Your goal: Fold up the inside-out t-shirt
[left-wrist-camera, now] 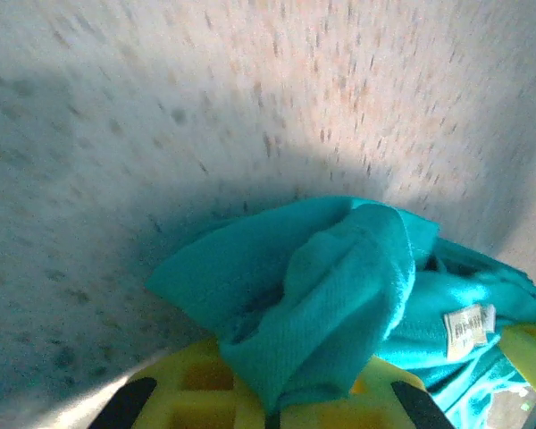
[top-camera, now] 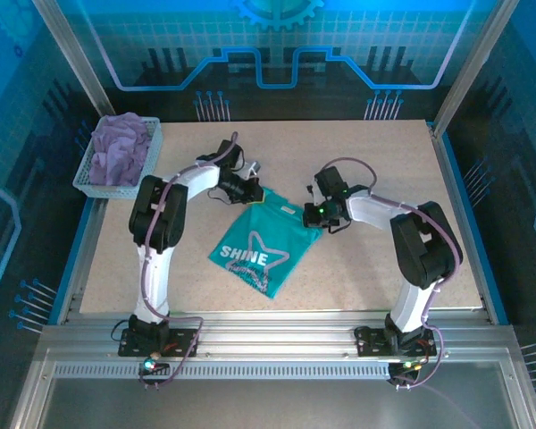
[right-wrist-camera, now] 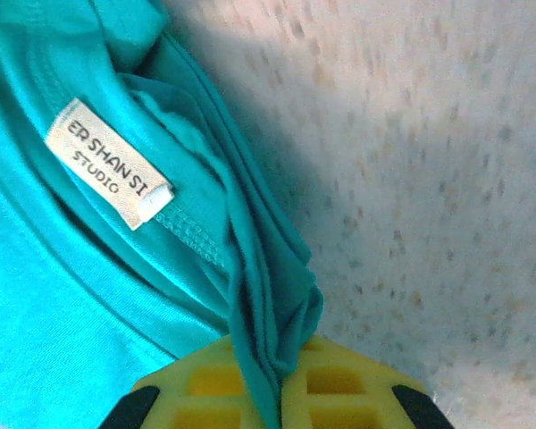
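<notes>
The teal t-shirt (top-camera: 259, 239) lies folded in the middle of the table, a pale "SHINE" star print facing up. My left gripper (top-camera: 253, 192) is shut on a bunched fold of the shirt (left-wrist-camera: 330, 295) at its far left corner; the yellow fingers (left-wrist-camera: 205, 393) pinch the cloth. My right gripper (top-camera: 311, 214) is shut on the shirt's far right corner. There, a twisted edge of the teal cloth (right-wrist-camera: 268, 313) runs between the yellow fingers (right-wrist-camera: 339, 393). A cream label (right-wrist-camera: 109, 163) reading "ER SHAN SI STUDIO" sits by the collar seam.
A white mesh basket (top-camera: 87, 173) with a lavender garment (top-camera: 122, 147) stands at the far left corner of the table. Bare speckled tabletop (top-camera: 384, 161) surrounds the shirt. Aluminium frame posts rise at the back corners.
</notes>
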Motion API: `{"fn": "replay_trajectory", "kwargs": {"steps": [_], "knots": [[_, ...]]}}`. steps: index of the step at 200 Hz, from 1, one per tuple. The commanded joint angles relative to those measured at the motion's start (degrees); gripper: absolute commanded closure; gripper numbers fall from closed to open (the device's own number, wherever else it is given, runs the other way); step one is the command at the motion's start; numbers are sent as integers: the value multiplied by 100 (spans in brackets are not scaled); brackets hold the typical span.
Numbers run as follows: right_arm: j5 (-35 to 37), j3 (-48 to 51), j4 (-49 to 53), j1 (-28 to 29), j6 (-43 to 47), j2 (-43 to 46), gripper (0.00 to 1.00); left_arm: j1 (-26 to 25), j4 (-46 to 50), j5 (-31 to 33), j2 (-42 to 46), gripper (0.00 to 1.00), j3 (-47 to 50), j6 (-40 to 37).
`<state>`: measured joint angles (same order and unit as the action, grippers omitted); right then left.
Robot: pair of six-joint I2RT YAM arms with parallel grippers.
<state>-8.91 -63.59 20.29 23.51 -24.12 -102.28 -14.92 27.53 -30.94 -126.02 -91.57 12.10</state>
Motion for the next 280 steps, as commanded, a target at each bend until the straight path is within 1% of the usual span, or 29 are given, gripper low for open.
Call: {"fn": "replay_trajectory", "kwargs": {"steps": [1, 37, 51, 66, 78, 87, 115, 129, 141, 157, 166, 178, 191, 210, 255, 280], "knots": [[-119, -640, -190, -273, 516, 312, 100, 121, -762, -255, 493, 100, -286, 660], [-255, -2104, 53, -671, 1398, 283, 100, 241, -1375, -168, 513, 100, -1368, 1418], [-371, -2657, 243, -773, 1739, 291, 100, 252, -1464, -103, 539, 100, -1812, 1534], [-428, -2967, 370, -793, 2061, 377, 100, 252, -1755, -84, 711, 100, -1854, 1647], [-532, -2982, 401, -779, 2220, 485, 100, 250, -2251, -109, 979, 100, -1448, 1785], [-612, -2859, 367, -754, 2294, 561, 100, 234, -2729, -118, 1231, 100, -915, 1884], [-809, -1962, 190, -615, 2351, 849, 100, 196, -4139, -126, 1911, 100, 990, 2124], [-904, -1481, 175, -524, 2329, 1052, 100, 166, -4614, -208, 2225, 100, 1946, 2249], [-1035, -1074, 212, -420, 2282, 1248, 100, 139, -4944, -268, 2602, 100, 2831, 2347], [-1095, -593, 387, -238, 2196, 1521, 100, 66, -5231, -188, 3267, 100, 4010, 2379], [-1120, -360, 474, -145, 2138, 1656, 100, -3, -5213, -72, 3625, 100, 4540, 2328], [-1127, -212, 682, -68, 2086, 1696, 100, -90, -5048, 65, 4000, 100, 4986, 2307], [-1083, -276, 948, -57, 2074, 1543, 100, -134, -4889, 76, 4163, 100, 5241, 2306], [-886, -678, 1371, -77, 2165, 1007, 100, -134, -4518, 231, 4042, 100, 5242, 2163], [-544, -1940, 1814, -118, 2180, -439, 100, -58, -4256, 648, 3265, 100, 4639, 1982], [-342, -2753, 1970, -140, 2268, -1193, 100, 36, -4139, 939, 2915, 97, 4392, 1909]]}}
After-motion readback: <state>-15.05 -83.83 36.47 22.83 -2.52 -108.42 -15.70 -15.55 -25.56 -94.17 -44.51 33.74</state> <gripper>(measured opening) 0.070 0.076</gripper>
